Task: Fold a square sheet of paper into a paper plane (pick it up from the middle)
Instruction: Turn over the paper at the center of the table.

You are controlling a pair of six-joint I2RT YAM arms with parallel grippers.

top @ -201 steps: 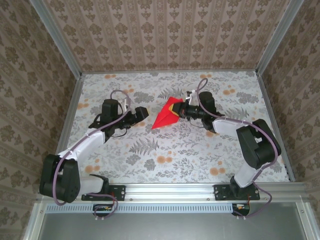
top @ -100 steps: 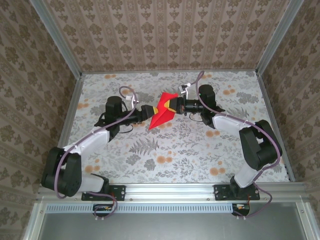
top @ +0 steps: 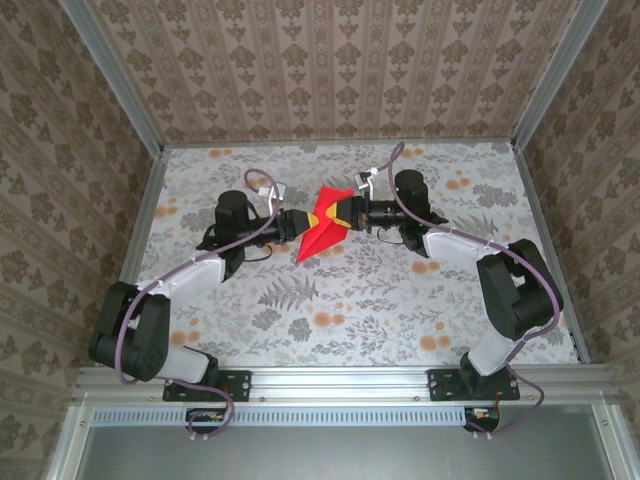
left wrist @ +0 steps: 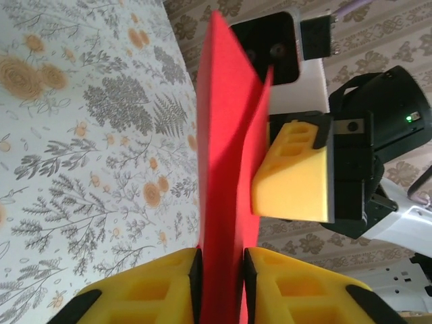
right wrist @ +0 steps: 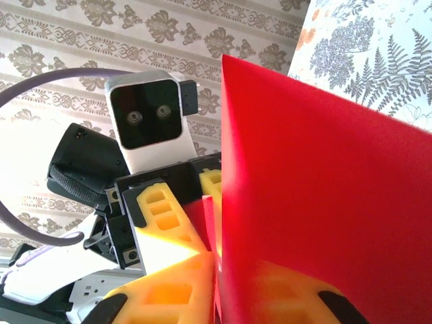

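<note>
The red sheet of paper [top: 320,228], folded into a pointed, layered shape, hangs above the table's middle between both arms. My right gripper [top: 346,212] is shut on its right side, and the sheet [right wrist: 324,202] rises on edge from between that gripper's [right wrist: 226,273] yellow fingers. My left gripper [top: 297,222] meets the paper from the left. In the left wrist view the paper [left wrist: 226,169] fills the narrow gap of the left gripper [left wrist: 219,273], with both black pads against it. A yellow finger of the right gripper [left wrist: 293,172] presses the paper's far side.
The floral table [top: 330,300] lies below the paper, with open surface in front of and behind the grippers. Patterned walls and metal frame posts [top: 540,90] enclose the space. A metal rail [top: 340,378] runs along the near edge by the arm bases.
My left gripper has travelled right from the table's left part to the paper and now has its fingers on it. The right gripper shifted the paper slightly left.
</note>
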